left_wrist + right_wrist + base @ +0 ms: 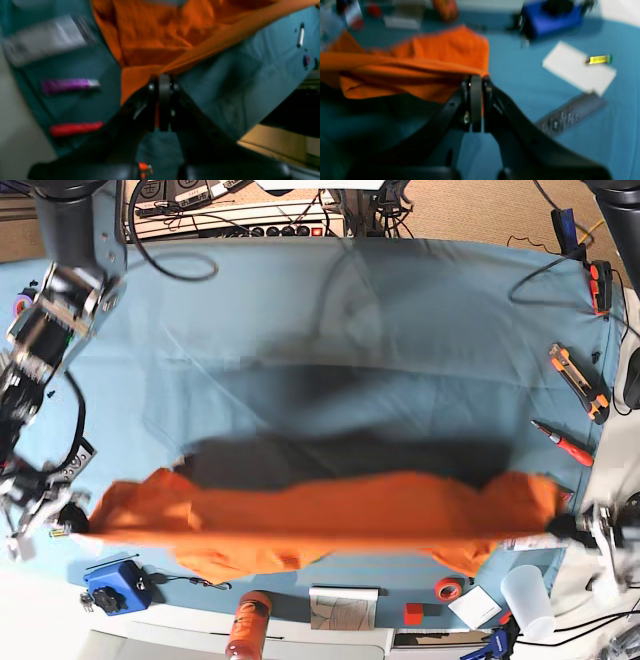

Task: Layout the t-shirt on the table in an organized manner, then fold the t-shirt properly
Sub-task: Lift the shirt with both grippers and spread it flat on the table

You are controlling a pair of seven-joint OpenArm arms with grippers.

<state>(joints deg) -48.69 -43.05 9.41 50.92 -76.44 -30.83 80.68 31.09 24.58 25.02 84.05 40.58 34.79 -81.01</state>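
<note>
Stretching across the near part of the surface, one t-shirt is held taut between the two hands, its long axis running side to side in the base view, with a dark shadow on the cloth behind it suggesting it hangs lifted above the surface. Lower folds sag below the taut edge.

Left hand: clenched on an edge of orange fabric, pinched between the jaws; the shirt spreads away ahead of it. Right hand: likewise clenched on a corner of the shirt, fabric running off to the side. Each hand sits at one end of the shirt, so neither is nearer; the garment lies between them, directly inward from both.

Judgement: the coming move is probably lowering it flat, which turns on keeping that side-to-side line level.

Counts, as far as blur allows: one shirt, two hands, one orange-lidded bottle, one clear cup, one blue box, one utility knife.
</note>
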